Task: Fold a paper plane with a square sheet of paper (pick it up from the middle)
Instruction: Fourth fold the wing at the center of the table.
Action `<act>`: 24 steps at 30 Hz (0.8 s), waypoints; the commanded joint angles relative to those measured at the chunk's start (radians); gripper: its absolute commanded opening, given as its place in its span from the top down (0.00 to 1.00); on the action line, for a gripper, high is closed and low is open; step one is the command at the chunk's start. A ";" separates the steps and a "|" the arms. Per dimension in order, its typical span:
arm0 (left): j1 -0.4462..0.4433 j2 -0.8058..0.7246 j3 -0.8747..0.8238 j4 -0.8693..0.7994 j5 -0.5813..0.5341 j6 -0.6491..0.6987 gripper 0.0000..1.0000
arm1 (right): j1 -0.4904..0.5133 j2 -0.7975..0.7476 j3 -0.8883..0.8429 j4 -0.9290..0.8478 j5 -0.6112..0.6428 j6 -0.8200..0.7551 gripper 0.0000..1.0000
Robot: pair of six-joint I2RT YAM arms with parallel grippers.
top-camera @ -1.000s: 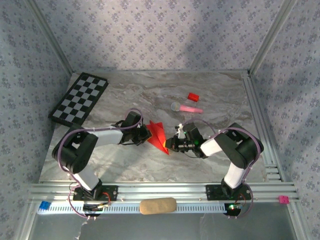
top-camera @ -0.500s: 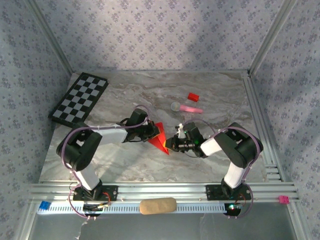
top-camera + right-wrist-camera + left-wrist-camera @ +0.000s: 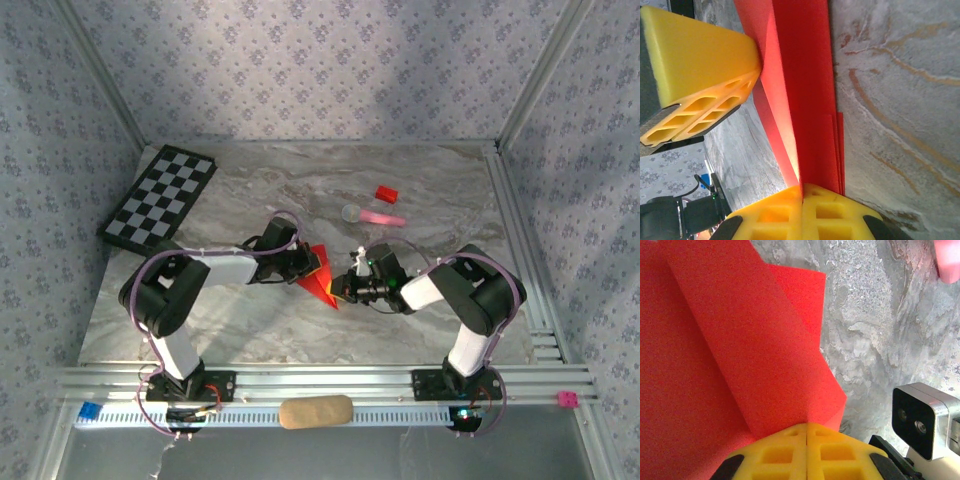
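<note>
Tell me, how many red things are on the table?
2. The folded red paper is central, pressed by the left tool and pinched by the right tool. The small red block sits farther back, near the pink stick. Others may be hidden.

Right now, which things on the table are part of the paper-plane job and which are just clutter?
In the job: folded red paper, left tool pressing on it and right tool shut on it.
Lying about: checkerboard, small red block, pink stick with grey head, tan pad on the front rail.
</note>
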 commanded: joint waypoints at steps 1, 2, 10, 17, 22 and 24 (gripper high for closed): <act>0.003 0.027 0.034 0.001 -0.011 -0.001 0.91 | 0.001 0.046 0.009 -0.101 0.038 -0.004 1.00; 0.004 0.030 0.036 0.002 -0.011 -0.001 0.91 | -0.001 0.046 0.009 -0.102 0.037 -0.002 1.00; 0.005 0.060 0.051 0.001 -0.008 -0.003 0.92 | -0.005 0.052 0.013 -0.111 0.031 0.003 1.00; 0.005 0.069 0.060 -0.024 -0.024 0.006 0.92 | -0.008 0.065 0.015 -0.115 0.023 0.009 1.00; 0.006 0.074 0.062 -0.035 -0.031 0.006 0.92 | -0.011 0.068 0.020 -0.123 0.020 0.010 1.00; 0.006 0.077 0.063 -0.041 -0.031 0.008 0.92 | -0.013 0.068 0.021 -0.130 0.018 0.009 1.00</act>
